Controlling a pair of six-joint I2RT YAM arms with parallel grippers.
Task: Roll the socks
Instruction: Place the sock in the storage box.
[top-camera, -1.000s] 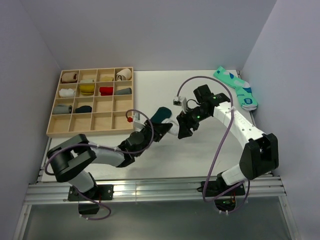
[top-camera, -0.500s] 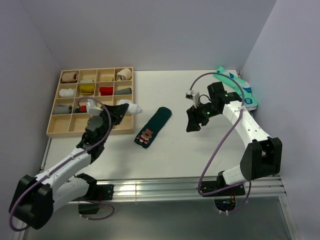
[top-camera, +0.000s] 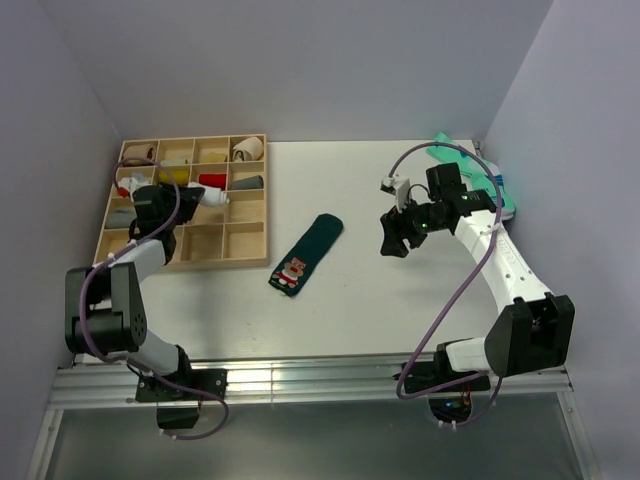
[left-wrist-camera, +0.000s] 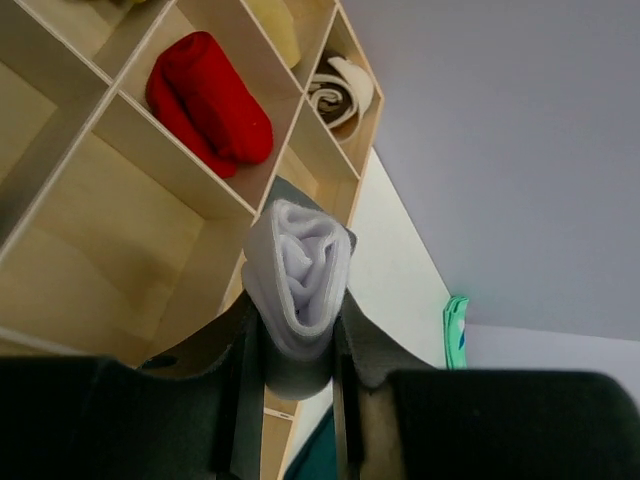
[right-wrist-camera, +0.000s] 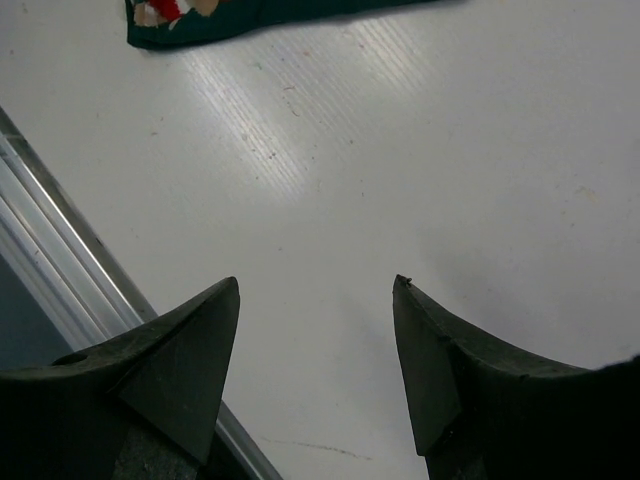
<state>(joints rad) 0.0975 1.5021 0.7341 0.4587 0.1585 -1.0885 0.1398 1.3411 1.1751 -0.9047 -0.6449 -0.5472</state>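
Note:
A rolled white sock (left-wrist-camera: 298, 265) is pinched between the fingers of my left gripper (left-wrist-camera: 297, 305), which is shut on it. In the top view the left gripper (top-camera: 208, 197) hangs over the middle cells of the wooden tray (top-camera: 180, 266). The dark green sock (top-camera: 307, 252) lies flat and unrolled on the table, its red-and-white figure at the near end. My right gripper (top-camera: 392, 236) hovers to the right of that sock, apart from it. In the right wrist view the right gripper (right-wrist-camera: 318, 285) stands open and empty, with the green sock's cuff (right-wrist-camera: 230, 18) at the top edge.
Several tray cells hold rolled socks: a red one (left-wrist-camera: 210, 100), a beige one (left-wrist-camera: 340, 85), also yellow, white and grey. A mint-green pair (top-camera: 441, 146) lies at the far right corner, partly behind the right arm. Walls close in on both sides.
My left arm has swung left from the table's middle to the tray, carrying the rolled white sock. The right gripper has drawn back to the right, away from the green sock.

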